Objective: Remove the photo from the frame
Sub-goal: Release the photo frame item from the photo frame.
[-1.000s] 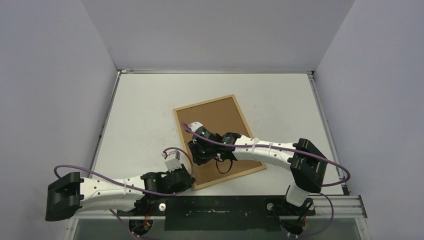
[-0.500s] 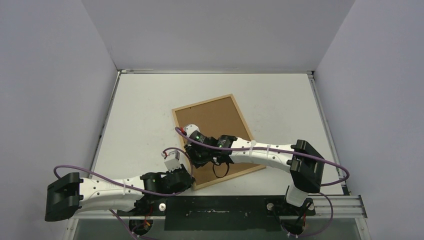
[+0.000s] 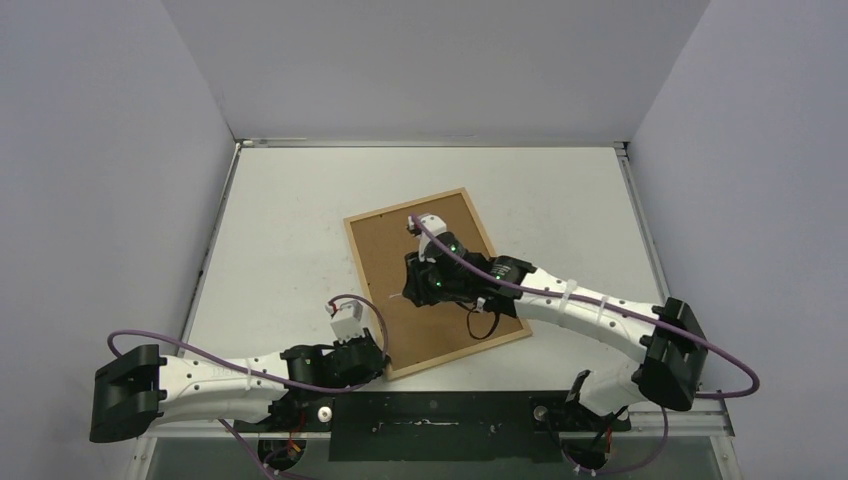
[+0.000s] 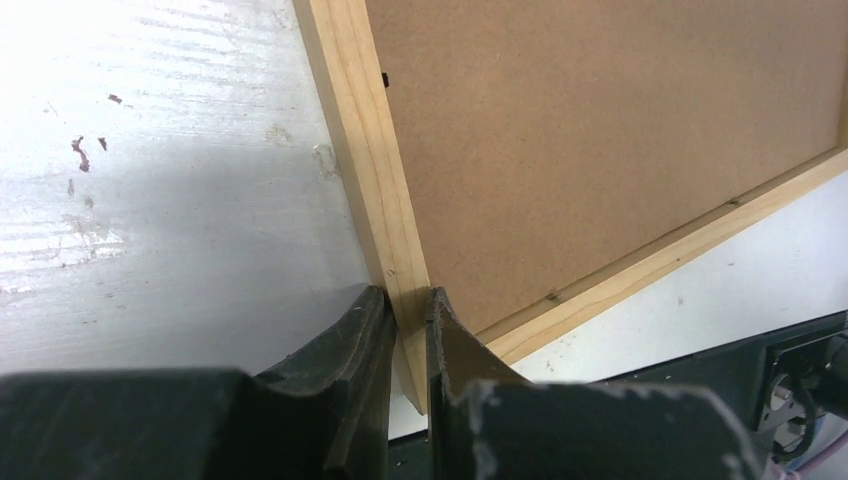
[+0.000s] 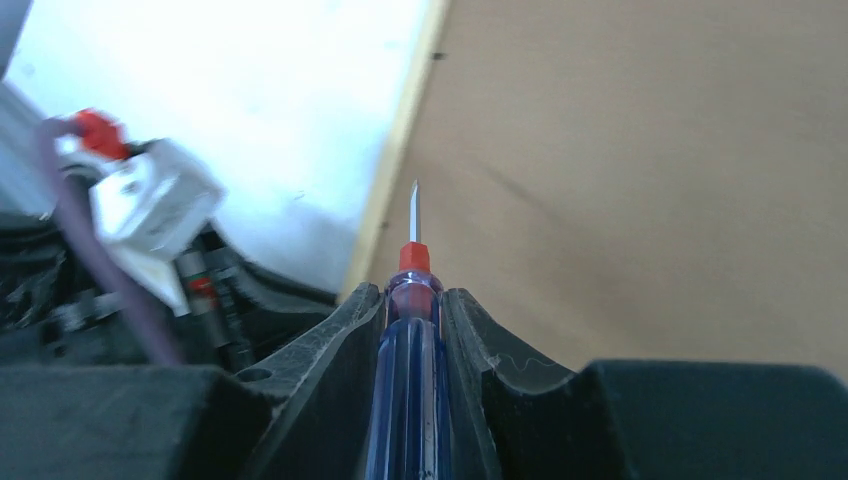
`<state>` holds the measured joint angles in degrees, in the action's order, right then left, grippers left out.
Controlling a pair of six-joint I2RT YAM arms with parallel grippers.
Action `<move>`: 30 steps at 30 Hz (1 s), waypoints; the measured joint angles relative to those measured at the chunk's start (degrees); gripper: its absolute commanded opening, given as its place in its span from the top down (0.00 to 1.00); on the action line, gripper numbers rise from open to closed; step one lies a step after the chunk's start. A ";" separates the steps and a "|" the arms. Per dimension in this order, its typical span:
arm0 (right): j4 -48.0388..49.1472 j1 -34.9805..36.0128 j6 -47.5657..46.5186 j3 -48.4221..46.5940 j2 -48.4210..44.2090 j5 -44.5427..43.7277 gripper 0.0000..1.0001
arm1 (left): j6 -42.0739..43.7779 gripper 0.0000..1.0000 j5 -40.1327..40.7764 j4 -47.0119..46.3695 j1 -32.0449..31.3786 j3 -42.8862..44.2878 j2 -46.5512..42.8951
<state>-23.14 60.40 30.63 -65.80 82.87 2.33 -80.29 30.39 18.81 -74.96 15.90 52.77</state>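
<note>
The frame (image 3: 355, 255) lies face down on the white table, its brown backing panel (image 3: 430, 215) facing up. The photo is hidden beneath the panel. My left gripper (image 3: 384, 363) is shut on the frame's near left corner; in the left wrist view its fingers (image 4: 372, 325) pinch the light wooden moulding (image 4: 355, 130) from both sides. My right gripper (image 3: 408, 293) hovers over the backing panel (image 5: 650, 150), shut on a screwdriver (image 5: 412, 380) with a blue handle and red collar. The thin metal tip points toward the frame's left edge (image 5: 400, 160).
A black rail (image 3: 430, 412) runs along the table's near edge behind the arm bases. Grey walls close in the table on three sides. The left arm's white wrist camera (image 5: 150, 205) and purple cable (image 3: 200, 350) sit just outside the frame's left edge.
The right arm has swung rightward and its gripper, still holding the screwdriver, has moved back from the frame's left edge toward the panel's middle. The left gripper has not moved.
</note>
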 measured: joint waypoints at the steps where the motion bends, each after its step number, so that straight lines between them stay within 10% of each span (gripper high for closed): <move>1: -0.02 -1.57 0.22 1.40 -1.40 -0.04 1.00 | 0.90 1.00 0.00 -0.28 0.00 0.00 0.02; 14: -2.05 -20.68 2.49 16.04 -10.58 3.69 1.00 | 17.03 1.00 -0.81 -8.98 0.07 1.53 5.99; 30: 13.29 -25.59 5.92 16.17 -3.76 21.51 1.00 | 18.99 1.00 -1.79 -5.66 0.11 -3.06 -5.57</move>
<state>-9.85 34.81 36.56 -49.63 79.11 23.83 -61.30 28.60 13.15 -74.85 12.84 47.20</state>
